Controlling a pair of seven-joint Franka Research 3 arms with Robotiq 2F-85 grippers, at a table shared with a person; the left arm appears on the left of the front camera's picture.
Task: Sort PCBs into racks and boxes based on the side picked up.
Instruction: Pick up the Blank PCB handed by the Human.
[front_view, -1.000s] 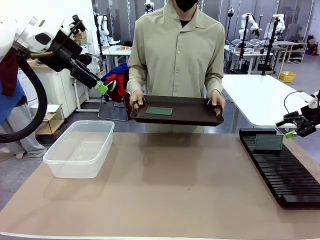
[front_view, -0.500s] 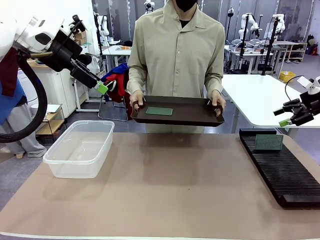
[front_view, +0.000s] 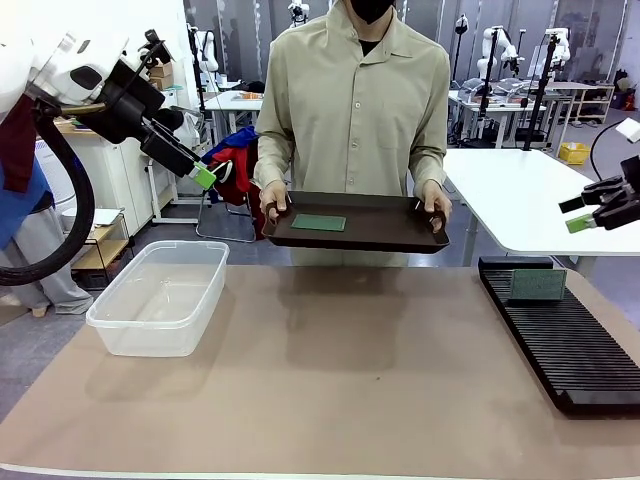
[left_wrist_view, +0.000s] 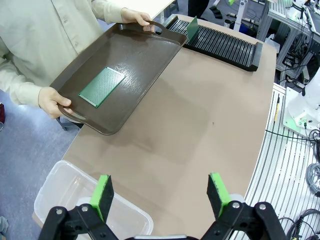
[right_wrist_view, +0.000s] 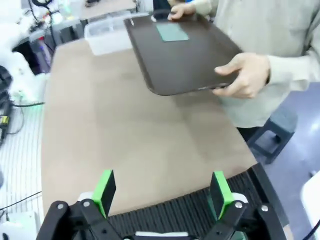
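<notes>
— At the right side of the tabletop (front_view: 340, 390), what do I enter for the rack?

— I see the rack (front_view: 575, 350) lying flat, its long side running away from my camera. One upright PCB (front_view: 537, 285) stands in a slot near the far end.

— State of the right end effector?

— I read the right end effector (right_wrist_view: 162, 187) as spread wide, green pads apart and free. In the front view it hangs in the air, higher than the upright PCB and to its right, well apart from it. Its wrist view looks down over the rack's slots.

— Left side?

— I see the box (front_view: 160, 297), clear plastic, resting on the left part of the tabletop. The left end effector (left_wrist_view: 160, 187) is raised high above and beyond it. Its jaws are also spread and grip nothing.

— Second board?

— I see a flat PCB (front_view: 319, 222) lying face up on the tray (front_view: 370, 238), left of the tray's middle. The person (front_view: 350, 90) at the far side holds the tray by its two end handles, hands (front_view: 274, 208) one at each end. The tray is level, above the tabletop's far edge.
</notes>
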